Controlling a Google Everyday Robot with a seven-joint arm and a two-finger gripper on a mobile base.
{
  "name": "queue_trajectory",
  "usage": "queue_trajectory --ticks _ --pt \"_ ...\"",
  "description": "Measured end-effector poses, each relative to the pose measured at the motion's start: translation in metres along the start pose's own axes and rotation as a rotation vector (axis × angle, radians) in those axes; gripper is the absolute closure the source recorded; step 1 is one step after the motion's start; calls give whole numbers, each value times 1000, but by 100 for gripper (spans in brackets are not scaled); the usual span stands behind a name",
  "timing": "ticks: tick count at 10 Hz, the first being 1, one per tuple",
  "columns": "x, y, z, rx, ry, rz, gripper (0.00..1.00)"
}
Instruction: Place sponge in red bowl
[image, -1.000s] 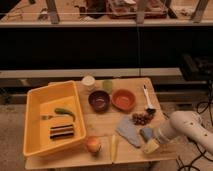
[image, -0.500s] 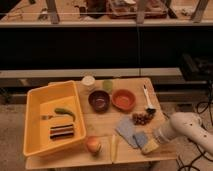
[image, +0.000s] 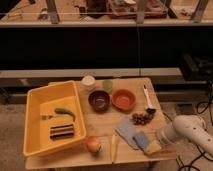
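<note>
Presently the gripper (image: 158, 139) sits low at the front right corner of the tabletop (image: 105, 120), at the end of the white arm (image: 187, 129) that reaches in from the right. Its jaws stand spread and pinch nothing.

A blue-grey cloth lies flat on the tabletop just beside the gripper, on its left. Contact between them cannot be confirmed. The gripper's blue part is over the cloth's edge (image: 127, 131). The red bowl (image: 123, 99) stands well apart toward the back, beside the dark bowl (image: 99, 100), and is empty. The task is judged to be at the approach stage, with the grasp not yet made.

Risks noted:

1. The cloth adjoins the gripper. Jaws closing low and wide could catch its edge and drag it along.
2. The cloth lies near the front edge. A sideways nudge from the jaws could push it off the tabletop.
3. A cluster of grapes (image: 141, 118) and a long-handled utensil (image: 147, 97) lie between gripper and red bowl. A low carry could sweep them.
4. The 2 bowls stand close together. A release slightly to the left would land the sponge in the dark bowl.
5. A soft sponge pinched at 1 corner could slip out in transit.
</note>
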Motion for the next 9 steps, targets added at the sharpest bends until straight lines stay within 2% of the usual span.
queue_trajectory --ticks 5,9 --pt "0 15 1 0 -12 13 20" --pt "-6 26 -2 13 -22 4 20"
